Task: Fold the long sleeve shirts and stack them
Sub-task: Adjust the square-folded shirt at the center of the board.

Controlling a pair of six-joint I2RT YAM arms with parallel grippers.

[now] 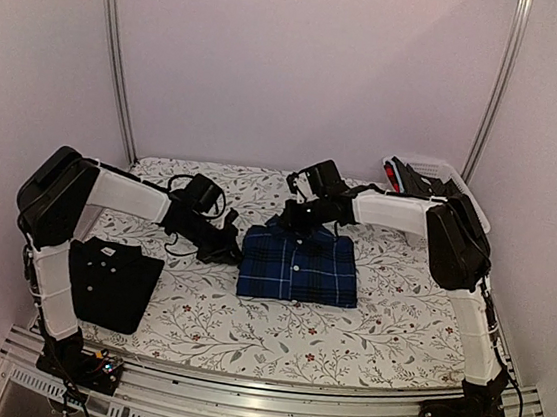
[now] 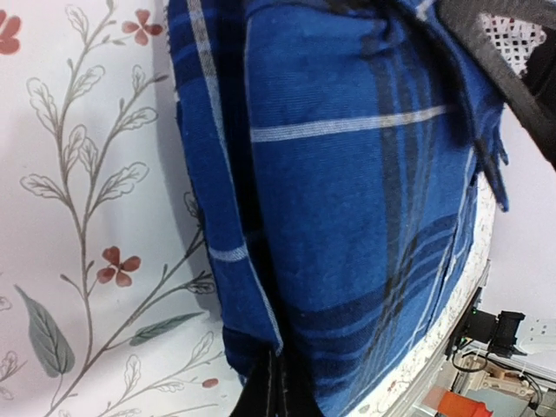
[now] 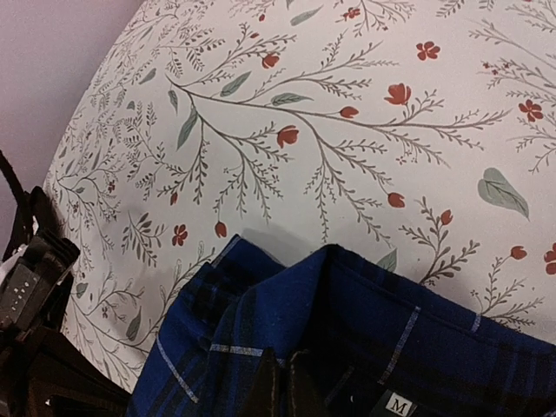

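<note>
folded blue plaid shirt point(image 1: 299, 266) at mid-table on floral cloth point(image 1: 397, 318), left gripper point(image 1: 228, 253) pinched closed on its left edge, right gripper point(image 1: 300, 221) closed on its collar, folded black shirt point(image 1: 114, 282) well apart at near left

the left claw point(image 2: 276, 393) shows at the bottom edge, its tips pressed together on the folded hem of the blue plaid shirt point(image 2: 347, 191), which spreads out ahead of it. left of the claw lies the floral desk point(image 2: 78, 217).
</note>
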